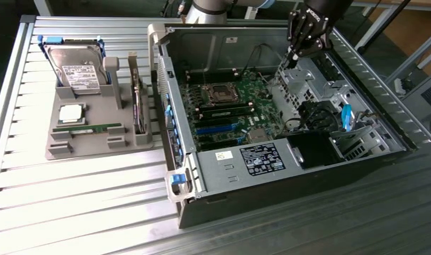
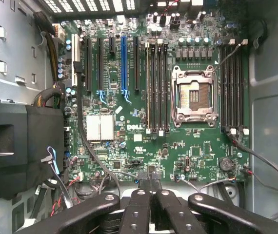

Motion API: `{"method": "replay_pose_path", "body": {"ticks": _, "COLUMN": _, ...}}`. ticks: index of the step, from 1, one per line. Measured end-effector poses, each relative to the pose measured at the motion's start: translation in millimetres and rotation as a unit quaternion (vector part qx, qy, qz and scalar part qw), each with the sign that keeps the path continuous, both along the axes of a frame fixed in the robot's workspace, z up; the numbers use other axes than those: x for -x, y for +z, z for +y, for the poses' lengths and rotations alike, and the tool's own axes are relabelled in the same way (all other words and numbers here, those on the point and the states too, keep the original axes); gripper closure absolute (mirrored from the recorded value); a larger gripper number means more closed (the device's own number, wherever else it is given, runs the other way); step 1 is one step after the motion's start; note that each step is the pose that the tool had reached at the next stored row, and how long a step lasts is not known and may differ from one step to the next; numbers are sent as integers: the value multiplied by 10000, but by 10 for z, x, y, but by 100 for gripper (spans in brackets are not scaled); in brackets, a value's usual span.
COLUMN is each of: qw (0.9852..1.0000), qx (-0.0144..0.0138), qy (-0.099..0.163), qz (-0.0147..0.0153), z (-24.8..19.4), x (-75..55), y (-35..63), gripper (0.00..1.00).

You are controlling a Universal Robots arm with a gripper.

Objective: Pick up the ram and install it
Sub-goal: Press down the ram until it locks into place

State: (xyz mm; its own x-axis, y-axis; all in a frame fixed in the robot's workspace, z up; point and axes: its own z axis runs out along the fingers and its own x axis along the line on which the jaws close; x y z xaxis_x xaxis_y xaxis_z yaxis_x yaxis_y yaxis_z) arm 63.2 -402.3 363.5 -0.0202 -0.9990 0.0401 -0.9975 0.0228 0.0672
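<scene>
A green ram stick [image 1: 87, 129] lies flat in the grey parts tray [image 1: 62, 151] at the exterior view's left, beside the open computer case [image 1: 222, 183]. My gripper [image 1: 293, 57] hangs over the case's far corner at the exterior view's right, well away from the tray. In the wrist view its fingers [image 2: 138, 204] meet with nothing between them, so my gripper [image 2: 151, 191] is shut and empty. It looks down on the green motherboard [image 2: 129, 146] with its long memory slots [image 2: 156, 87] next to the open CPU socket [image 2: 194, 95]. A second stick [image 1: 219, 110] appears seated in a slot.
The tray also holds a hard drive [image 1: 77, 66], a square silver CPU chip [image 1: 71, 113] and an upright dark expansion card [image 1: 137, 106]. Inside the case are a black fan shroud [image 2: 12, 141], loose cables [image 2: 270, 165] and a drive cage [image 1: 307, 85]. The slatted metal table [image 1: 73, 202] lies all around.
</scene>
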Motion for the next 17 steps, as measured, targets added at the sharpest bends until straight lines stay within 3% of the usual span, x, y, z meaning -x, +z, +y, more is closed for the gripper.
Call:
{"method": "replay_pose_path", "body": {"ticks": 11, "qw": 9995, "qx": 0, "qy": -319, "qz": 0, "z": 0, "x": 0, "y": -2, "gripper": 91}}
{"method": "replay_pose_path", "body": {"ticks": 17, "qw": 9977, "qx": 0, "qy": -677, "qz": 0, "z": 0, "x": 0, "y": -8, "gripper": 91}}
